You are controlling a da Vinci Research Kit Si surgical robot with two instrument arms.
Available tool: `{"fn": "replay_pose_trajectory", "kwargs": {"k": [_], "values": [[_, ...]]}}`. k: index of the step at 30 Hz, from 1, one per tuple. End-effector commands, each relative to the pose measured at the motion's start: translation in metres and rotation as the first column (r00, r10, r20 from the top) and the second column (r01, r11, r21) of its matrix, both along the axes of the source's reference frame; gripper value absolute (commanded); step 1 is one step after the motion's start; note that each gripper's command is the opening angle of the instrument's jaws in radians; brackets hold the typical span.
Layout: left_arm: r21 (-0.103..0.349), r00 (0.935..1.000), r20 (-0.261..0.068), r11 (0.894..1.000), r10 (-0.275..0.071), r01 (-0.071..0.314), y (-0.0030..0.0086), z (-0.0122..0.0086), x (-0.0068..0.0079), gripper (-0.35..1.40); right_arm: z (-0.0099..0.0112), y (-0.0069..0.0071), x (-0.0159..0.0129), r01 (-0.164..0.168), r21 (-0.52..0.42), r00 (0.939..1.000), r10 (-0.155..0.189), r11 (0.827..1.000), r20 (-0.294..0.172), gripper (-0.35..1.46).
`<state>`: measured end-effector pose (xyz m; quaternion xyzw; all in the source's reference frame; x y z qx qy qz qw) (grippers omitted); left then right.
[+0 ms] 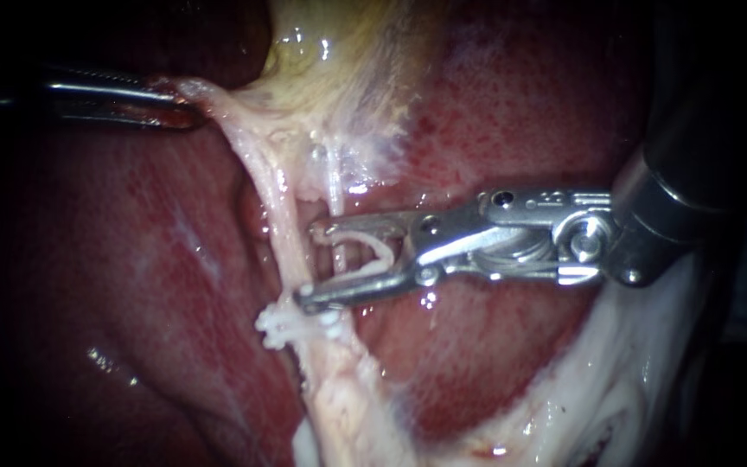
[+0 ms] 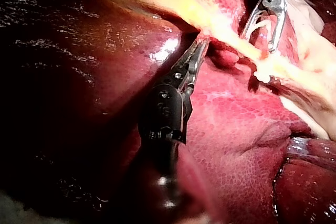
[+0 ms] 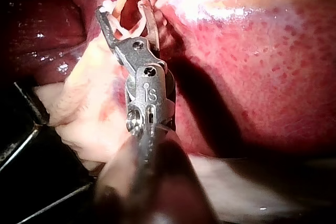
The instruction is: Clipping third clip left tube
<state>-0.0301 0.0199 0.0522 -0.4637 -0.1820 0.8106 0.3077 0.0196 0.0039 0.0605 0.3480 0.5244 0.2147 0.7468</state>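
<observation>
The pale left tube point(image 1: 274, 203) runs down from the gallbladder point(image 1: 330, 60) across the liver point(image 1: 512, 112). White clips point(image 1: 280, 327) sit on its lower part. A thinner tube point(image 1: 335, 177) lies just to its right. My right instrument point(image 1: 311, 264) comes in from the right, its jaws wide apart and carrying an open white clip point(image 1: 373, 251). The jaw tips reach the left tube just above the clips, and the thinner tube passes behind them. My left instrument point(image 1: 175, 102) is shut on pale tissue at the gallbladder's base and holds it taut to the left.
Whitish fatty tissue point(image 1: 616, 380) borders the liver at the lower right, under the right shaft. In the left wrist view, my left instrument point(image 2: 201, 43) grips the pale strand, and the right instrument point(image 2: 258, 40) stands beyond it near the clips point(image 2: 261, 75).
</observation>
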Motion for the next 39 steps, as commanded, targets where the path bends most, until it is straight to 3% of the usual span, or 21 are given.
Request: {"fn": "replay_pose_trajectory", "kwargs": {"k": [1,8,18,29,39], "values": [[0.000,1.0000,0.000,1.000,0.000,0.000,0.0000,0.0000,0.0000,-0.35,0.0002,0.0000,0.0000,-0.001,0.008,1.0000,0.001,1.000,0.003,0.50],[0.000,1.0000,0.000,1.000,0.000,0.000,0.0000,0.0000,0.0000,-0.35,0.0014,-0.0003,0.0008,0.009,0.027,0.9998,-0.008,1.000,-0.016,0.49],[0.000,1.0000,0.000,1.000,0.000,0.000,0.0000,0.0001,-0.0001,-0.35,0.0014,-0.0001,0.0040,0.009,0.091,0.9939,0.001,0.996,-0.110,0.49],[-0.001,1.0000,-0.001,1.000,-0.001,0.001,-0.0001,0.0001,-0.0002,-0.35,-0.0019,0.0006,0.0058,-0.004,0.125,0.9802,0.029,0.992,-0.196,0.48],[-0.001,1.0000,-0.001,1.000,-0.001,0.001,-0.0001,0.0002,-0.0002,-0.35,-0.0052,0.0017,0.0053,-0.003,0.148,0.9787,0.033,0.989,-0.203,0.35]]}}
